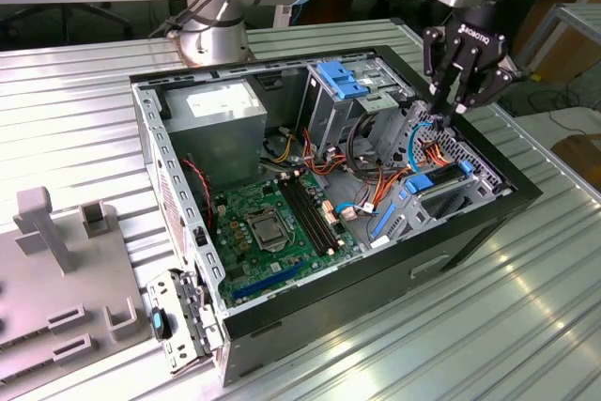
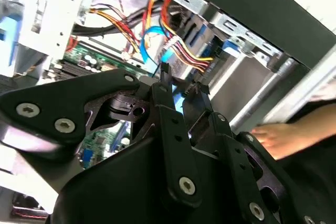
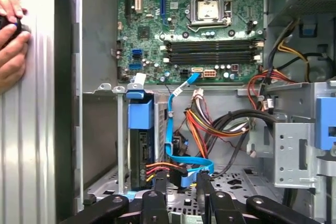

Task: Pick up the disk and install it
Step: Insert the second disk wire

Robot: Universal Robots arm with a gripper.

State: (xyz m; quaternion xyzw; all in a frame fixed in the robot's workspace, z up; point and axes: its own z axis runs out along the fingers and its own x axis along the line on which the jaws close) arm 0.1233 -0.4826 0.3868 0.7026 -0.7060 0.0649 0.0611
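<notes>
The disk (image 1: 438, 182), dark with bright blue side rails, sits on edge in the bay at the side of the open computer case (image 1: 310, 312) on the exterior view's right. In the first wrist view the disk (image 3: 140, 142) stands in that bay beside red, yellow and blue cables. My gripper (image 1: 449, 106) hangs just above the case, over the cables next to the disk and apart from it. Its fingers (image 3: 160, 190) stand a narrow gap apart, and a blue flat cable (image 3: 184, 169) and the case's metal floor show beyond that gap. The gripper (image 2: 182, 80) holds nothing that I can see.
Inside the case are the green motherboard (image 1: 272, 223), the grey power-supply box (image 1: 221, 105) and a metal drive cage with a blue latch (image 1: 343, 80). A person's hand (image 3: 10, 35) rests on the ribbed table outside the case wall. A grey fixture (image 1: 56, 279) lies at the exterior view's left.
</notes>
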